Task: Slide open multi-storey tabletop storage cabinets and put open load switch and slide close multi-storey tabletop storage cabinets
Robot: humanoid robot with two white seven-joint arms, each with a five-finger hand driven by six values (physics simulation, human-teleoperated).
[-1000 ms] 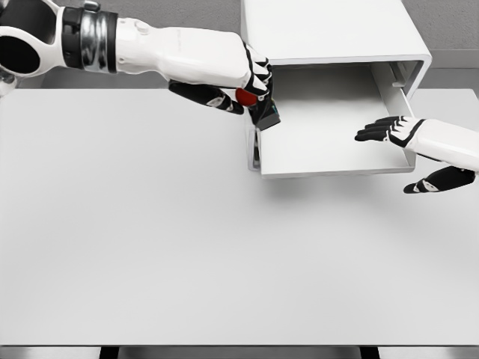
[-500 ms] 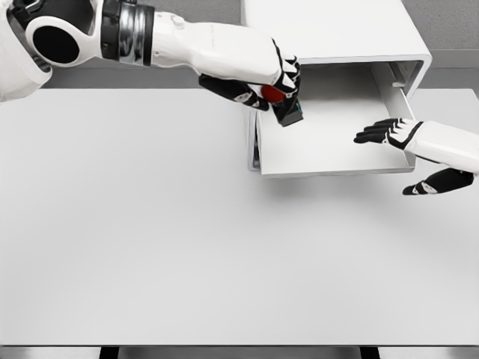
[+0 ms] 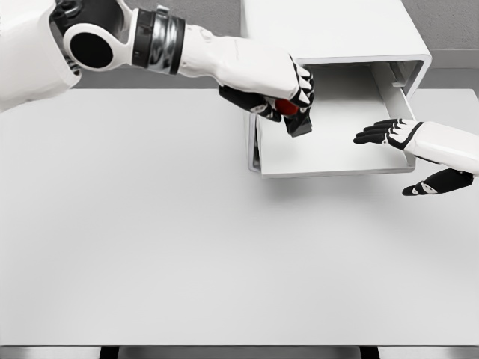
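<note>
The cabinet (image 3: pixel 337 30) sits at the table's (image 3: pixel 150 247) far edge, its drawer (image 3: pixel 329 142) pulled out toward the camera. The left hand (image 3: pixel 281 86) hangs over the drawer's left part, fingers wrapped around the switch (image 3: pixel 293 116), a dark block with a red part showing under the palm. The switch is tilted, above the drawer floor near its left wall. The right hand (image 3: pixel 404 146) is at the drawer's right front corner, fingers stretched flat over the wall, thumb below and outside it, holding nothing.
</note>
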